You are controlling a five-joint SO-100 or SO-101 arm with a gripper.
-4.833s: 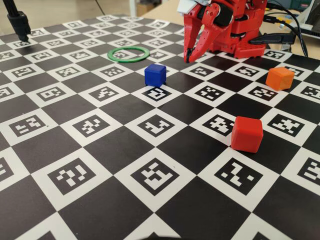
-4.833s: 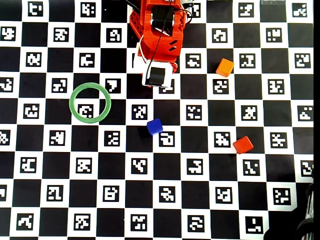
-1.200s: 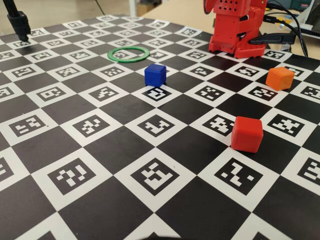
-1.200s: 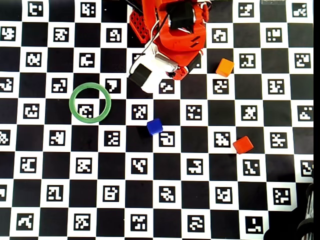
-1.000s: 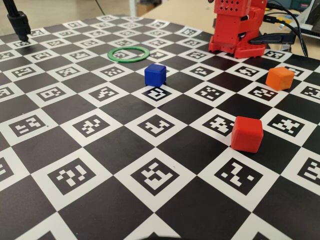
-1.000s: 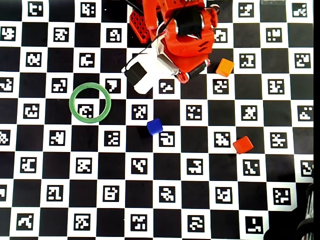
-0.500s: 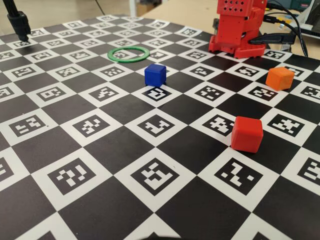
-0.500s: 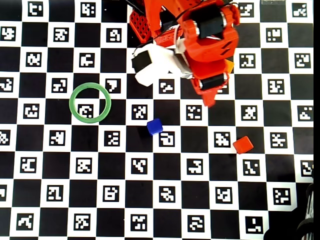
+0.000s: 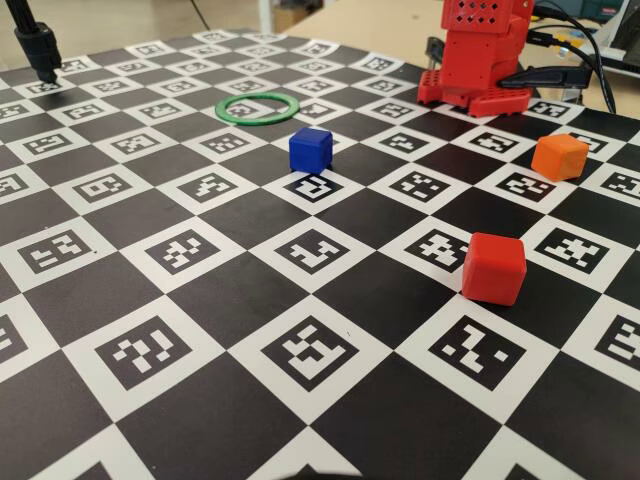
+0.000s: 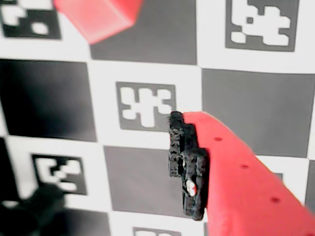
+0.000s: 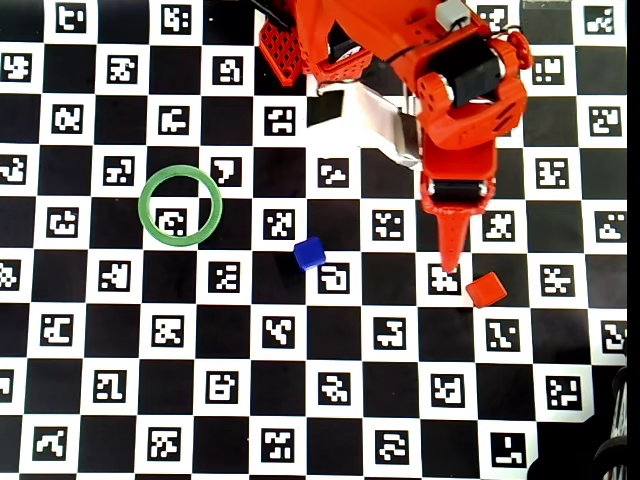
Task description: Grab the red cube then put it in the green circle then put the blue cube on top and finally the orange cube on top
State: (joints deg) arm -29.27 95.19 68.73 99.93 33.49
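The red cube (image 9: 494,268) sits on the checkered mat at the front right; it shows at the top left edge of the wrist view (image 10: 98,17). In the overhead view my gripper (image 11: 447,262) hovers just left of the red cube (image 11: 486,290), apart from it. In the wrist view the gripper (image 10: 113,157) is open and empty, with only mat between the red finger's black pad (image 10: 189,169) and the dark blurred jaw at lower left. The blue cube (image 9: 310,150) stands mid-mat. The green circle (image 9: 257,107) lies behind it, empty. The orange cube (image 9: 559,157) sits at the far right, hidden under the arm from overhead.
The red robot base (image 9: 478,60) stands at the back right with cables beside it. A black stand (image 9: 38,45) is at the back left corner. The mat (image 9: 200,300) is a black-and-white marker checkerboard.
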